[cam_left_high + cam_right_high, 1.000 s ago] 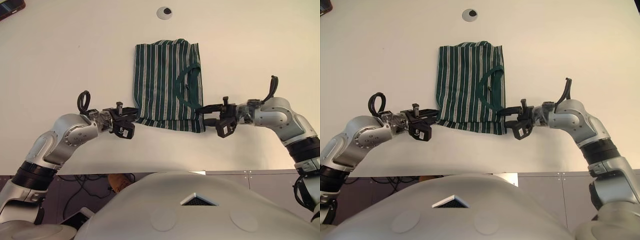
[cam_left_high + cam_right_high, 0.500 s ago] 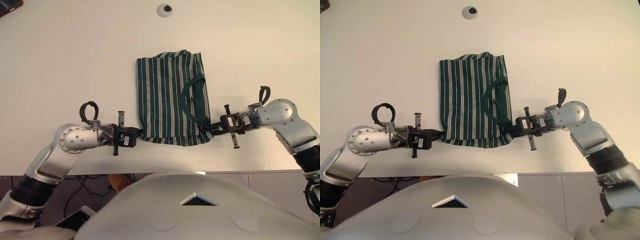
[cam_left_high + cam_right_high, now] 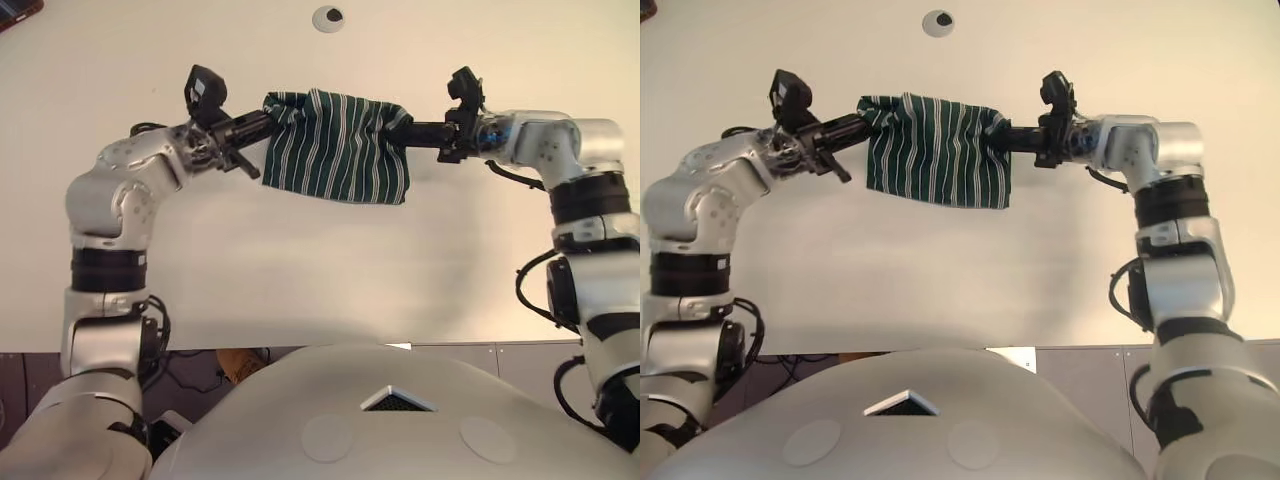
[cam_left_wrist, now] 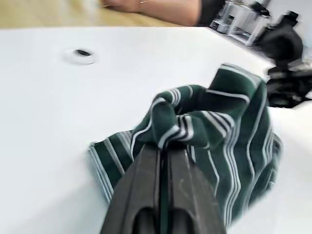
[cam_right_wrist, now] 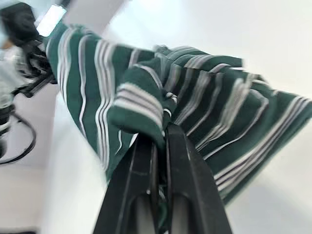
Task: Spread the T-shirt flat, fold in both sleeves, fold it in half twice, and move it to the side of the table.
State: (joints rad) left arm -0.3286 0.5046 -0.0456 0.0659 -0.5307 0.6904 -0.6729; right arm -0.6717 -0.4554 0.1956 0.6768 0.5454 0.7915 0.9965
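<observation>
Nearest you, the white table (image 3: 300, 260) is lying bare in front of the arms. Farther out over it, your left hand (image 3: 266, 119) is gripping the left upper corner of the green-and-white striped T-shirt (image 3: 335, 148), with the fingers pressed together on a bunched fold of cloth. Your right hand (image 3: 402, 130) is pinching the opposite upper corner in the same way, closed tight on the fabric. The folded T-shirt is stretching between both hands toward the far middle of the table, its lower part draping down. Beyond it, a round cable grommet (image 3: 328, 20) is sitting in the table.
</observation>
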